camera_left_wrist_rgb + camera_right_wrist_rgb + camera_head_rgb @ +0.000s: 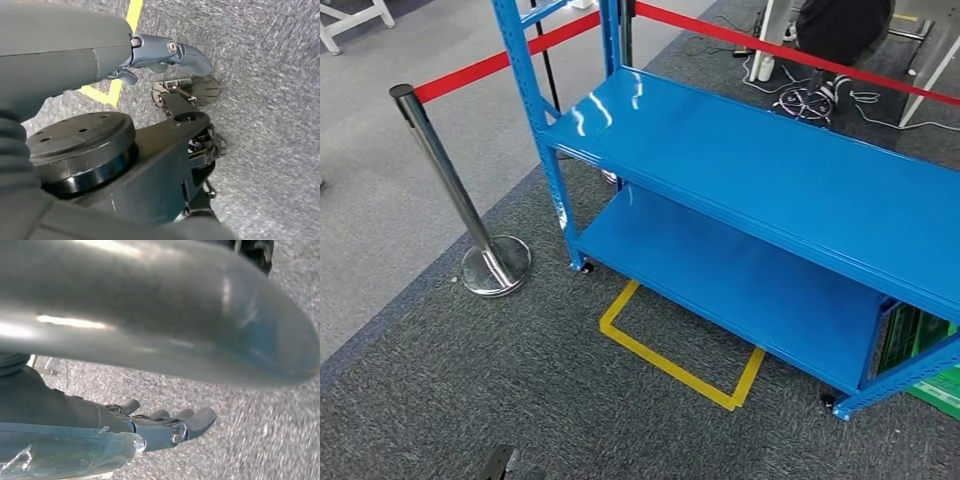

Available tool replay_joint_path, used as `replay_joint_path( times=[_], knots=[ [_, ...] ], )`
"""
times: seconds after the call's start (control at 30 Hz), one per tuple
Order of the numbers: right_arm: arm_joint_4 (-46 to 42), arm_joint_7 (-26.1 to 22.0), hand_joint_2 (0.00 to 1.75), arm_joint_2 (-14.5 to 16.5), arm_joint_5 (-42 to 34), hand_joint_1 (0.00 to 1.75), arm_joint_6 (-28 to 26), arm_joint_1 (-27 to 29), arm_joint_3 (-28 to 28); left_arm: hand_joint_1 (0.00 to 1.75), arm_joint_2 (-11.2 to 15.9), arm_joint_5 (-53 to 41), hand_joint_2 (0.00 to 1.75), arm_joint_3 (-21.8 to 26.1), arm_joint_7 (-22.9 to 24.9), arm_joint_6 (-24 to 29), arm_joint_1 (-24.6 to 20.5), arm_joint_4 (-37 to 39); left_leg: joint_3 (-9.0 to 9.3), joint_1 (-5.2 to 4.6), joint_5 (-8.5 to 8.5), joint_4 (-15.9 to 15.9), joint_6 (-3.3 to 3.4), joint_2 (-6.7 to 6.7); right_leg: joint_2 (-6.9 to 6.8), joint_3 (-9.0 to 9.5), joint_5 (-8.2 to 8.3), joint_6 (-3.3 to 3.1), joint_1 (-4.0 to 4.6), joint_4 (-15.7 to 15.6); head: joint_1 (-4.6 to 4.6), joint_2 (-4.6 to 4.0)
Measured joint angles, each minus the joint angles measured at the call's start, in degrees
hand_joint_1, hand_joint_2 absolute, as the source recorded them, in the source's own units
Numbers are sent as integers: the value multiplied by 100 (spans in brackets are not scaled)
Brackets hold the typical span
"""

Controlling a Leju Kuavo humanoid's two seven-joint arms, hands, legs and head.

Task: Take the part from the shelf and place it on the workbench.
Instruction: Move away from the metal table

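The blue metal shelf [773, 170] stands ahead and to the right in the head view. Its upper board and lower board [727, 280] are bare where I see them. My left hand [166, 52] hangs above the grey carpet with its fingers stretched out, holding nothing. My right hand [170, 427] also hangs over the carpet with its fingers straight and nothing between them. A smooth silvery rounded form [170, 315] lies close across the right wrist view; I cannot tell what it is.
A chrome stanchion [448, 185] with a red belt [493, 65] stands left of the shelf. Yellow tape [675, 365] marks a box on the carpet in front of the shelf. A green crate [924, 350] sits behind its right end. A black chair stands beyond the shelf.
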Motion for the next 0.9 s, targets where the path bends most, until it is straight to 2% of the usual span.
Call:
replay_joint_path(
  times=[0.03, 0.07, 0.1, 0.13, 0.17, 0.2, 0.23, 0.27, 0.3, 0.33, 0.37, 0.4, 0.43, 0.47, 0.5, 0.53, 0.57, 0.6, 0.63, 0.67, 0.7, 0.73, 0.77, 0.8, 0.83, 0.9],
  knots=[
    [0, 2, 0, 0, 0, 0, -2, 7, -2, 0, 1, -3, 175, -1, 14, 0, -9, 0, 9, 4, -4, -7, -27, 48, 65, -11, 10, -33, -2, -4, 1, 0],
    [0, 4, 0, 0, 0, 0, -3, 16, -3, 0, 1, -3, 175, -1, 25, 0, -16, 0, 9, 14, -40, 15, -61, 16, 127, -18, 22, -65, -11, -13, 0, 0],
    [0, 6, 0, 0, 0, 0, -3, 18, -4, 0, 1, -4, 175, -2, 30, -1, -21, 0, -29, 22, -134, 123, -93, -87, 192, -22, 36, -98, -27, -24, -5, 0],
    [0, 7, 0, 0, 0, 0, -3, 13, -5, 0, 1, -4, 175, -2, 32, -1, -21, 0, -129, 31, -293, 358, -121, -234, 258, -27, 51, -129, -46, -35, -14, 0],
    [0, 8, 0, 0, 0, 0, -3, 7, -5, 0, 1, -4, 175, -3, 32, -2, -18, 0, -286, 38, -493, 714, -140, -405, 325, -41, 61, -150, -56, -38, -24, 0],
    [0, 8, 0, 0, 0, 0, -2, 0, -5, 0, 1, -5, 175, -3, 33, -2, -10, 0, -485, 41, -689, 1129, -148, -511, 398, -56, 68, -166, -61, -38, -31, 0],
    [0, 8, 0, 0, 0, 0, -2, -2, -5, 0, 1, -6, 175, -3, 35, -2, 1, 0, -665, 42, -818, 1486, -151, -560, 479, -69, 76, -172, -62, -38, -33, 0],
    [0, 8, 0, 0, 0, 0, -2, 3, -5, 0, 2, -8, 175, -3, 38, -2, 10, 0, -769, 43, -833, 1672, -147, -579, 565, -77, 83, -169, -63, -37, -34, 0],
    [0, 8, 0, 0, 0, 0, -2, 11, -5, 0, 2, -10, 131, -3, 41, -2, 15, 0, -766, 45, -722, 1627, -139, -592, 656, -79, 93, -159, -65, -37, -34, 0],
    [0, 8, 0, 0, 1, 0, -3, 16, -5, 0, 2, -16, 87, -3, 44, 0, 16, 0, -655, 51, -518, 1367, -130, -626, 748, -79, 103, -144, -71, -36, -34, 0],
    [0, 8, 0, 0, 1, 0, -4, 17, -5, 0, 3, -25, 44, -4, 43, 5, 15, 0, -474, 67, -283, 973, -125, -727, 835, -81, 114, -123, -77, -36, -35, 0],
    [0, 8, 0, 0, 2, 0, -7, 9, -5, 0, 2, -34, 0, -4, 39, 10, 13, 0, -287, 90, -113, 564, -119, -884, 919, -94, 123, -95, -73, -24, -38, 0],
    [-1, 8, 0, 0, 2, 0, -10, -2, -5, 0, 3, -44, 0, -5, 36, 23, 10, 0, -154, 110, -24, 266, -110, -1019, 994, -118, 136, -64, -69, -17, -38, 0],
    [-1, 8, 0, 0, 1, 0, -14, -5, -5, 0, 3, -54, 0, -5, 33, 47, 6, -1, -83, 121, -2, 95, -93, -1119, 1062, -146, 154, -25, -69, -19, -43, 0],
    [-2, 9, 0, 0, -1, 0, -19, 1, -6, 0, 3, -70, 0, -6, 35, 78, 2, -4, -66, 119, -19, 34, -63, -1136, 1129, -176, 176, 18, -72, -31, -46, 0],
    [-2, 11, 0, 0, -3, 0, -23, 18, -8, 0, 4, -86, 0, -8, 39, 111, -2, -7, -69, 120, -11, 23, -24, -1071, 1195, -204, 203, 60, -86, -58, -48, 0],
    [-2, 13, 0, 0, -4, 0, -26, 40, -11, 0, 6, -101, 0, -10, 44, 139, -6, -14, -66, 120, 6, 9, 21, -1001, 1174, -226, 205, 93, -91, -55, -50, 0],
    [-2, 16, 0, 1, -6, 0, -30, 51, -14, 0, 7, -111, 0, -13, 49, 158, -9, -21, -62, 123, 22, -4, 68, -924, 1052, -276, 146, 117, -83, 24, -31, 0],
    [-2, 19, 0, 1, -7, 0, -32, 46, -17, 0, 7, -113, 0, -16, 51, 169, -7, -26, -59, 124, 33, -17, 107, -834, 868, -375, 13, 135, -71, 227, -7, 0],
    [-2, 19, 0, 2, -7, 0, -31, 32, -19, 0, 8, -116, 0, -17, 52, 179, 0, -31, -57, 109, 32, -19, 135, -740, 643, -525, -185, 146, -61, 559, 16, 0],
    [-2, 19, 0, 3, -7, 0, -30, 13, -20, 0, 10, -119, 0, -18, 54, 186, 13, -33, -57, 93, 27, -19, 154, -641, 478, -712, -404, 158, -57, 972, 38, 0],
    [-2, 18, 0, 4, -7, 0, -28, 0, -20, 0, 14, -121, 0, -18, 56, 192, 25, -34, -55, 78, 22, -18, 161, -539, 395, -877, -568, 169, -61, 1347, 42, 0],
    [-2, 19, 0, 5, -8, 0, -27, 0, -21, 0, 19, -125, 0, -18, 62, 201, 29, -36, -51, 69, 16, -17, 164, -447, 357, -965, -637, 173, -63, 1576, 41, 0],
    [-2, 26, 0, 6, -11, 0, -30, 9, -22, 0, 23, -133, 0, -19, 92, 226, 25, -37, -42, 65, 9, -16, 162, -366, 336, -934, -591, 174, -64, 1576, 43, 0],
    [-2, 41, 0, 7, -15, 0, -33, 18, -24, 0, 25, -144, 0, -19, 159, 273, 15, -39, -24, 64, -4, -16, 153, -294, 300, -772, -444, 169, -63, 1323, 44, 0],
    [-2, 79, 0, 7, -20, 0, -46, 14, -26, 0, 28, -169, 0, -20, 386, 407, -2, -48, 27, 50, -44, -11, 109, -163, 91, -282, -118, 137, -43, 506, 47, 0]
  ],
)
